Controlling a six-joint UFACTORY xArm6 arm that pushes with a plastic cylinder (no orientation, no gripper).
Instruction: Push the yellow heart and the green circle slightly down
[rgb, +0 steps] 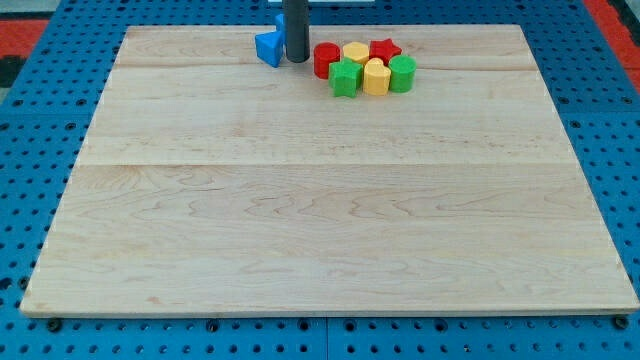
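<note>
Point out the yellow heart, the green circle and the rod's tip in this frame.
yellow heart (376, 77): camera view, its top face.
green circle (402, 73): camera view, middle of the block, right end of the cluster.
my tip (297, 59): camera view, rod's lower end, right of the blue block (268, 47).

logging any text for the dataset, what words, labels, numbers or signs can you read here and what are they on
None: no word, label, brand, number or sign shows anywhere.
The wooden board, the coloured blocks, including the yellow heart and green circle, and the dark rod ending in my tip are all unmarked.
</note>
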